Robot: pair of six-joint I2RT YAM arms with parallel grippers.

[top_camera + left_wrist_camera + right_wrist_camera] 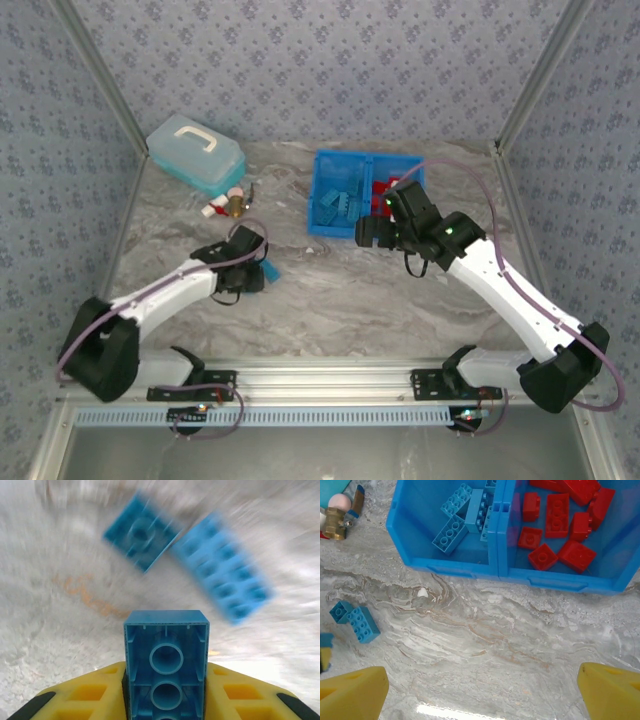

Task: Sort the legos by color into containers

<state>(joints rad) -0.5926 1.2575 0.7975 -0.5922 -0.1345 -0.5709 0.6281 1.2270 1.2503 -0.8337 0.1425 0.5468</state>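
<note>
My left gripper (166, 690) is shut on a blue lego (166, 665), its hollow underside facing the camera, lifted a little off the table. Below it two more blue legos lie side by side, one small (141, 532), one long (225, 572). From above, this gripper (262, 270) sits left of centre. The blue bin (495, 570) holds blue legos (455, 522) in its left compartment and red legos (557, 525) in its right. My right gripper (372, 232) hovers open and empty in front of the bin, its yellow fingertips (352, 695) wide apart.
A pale blue lidded box (195, 153) stands at the back left, with small red-white and brass items (228, 205) beside it. Patterned walls close in the marble table (330, 300) on three sides.
</note>
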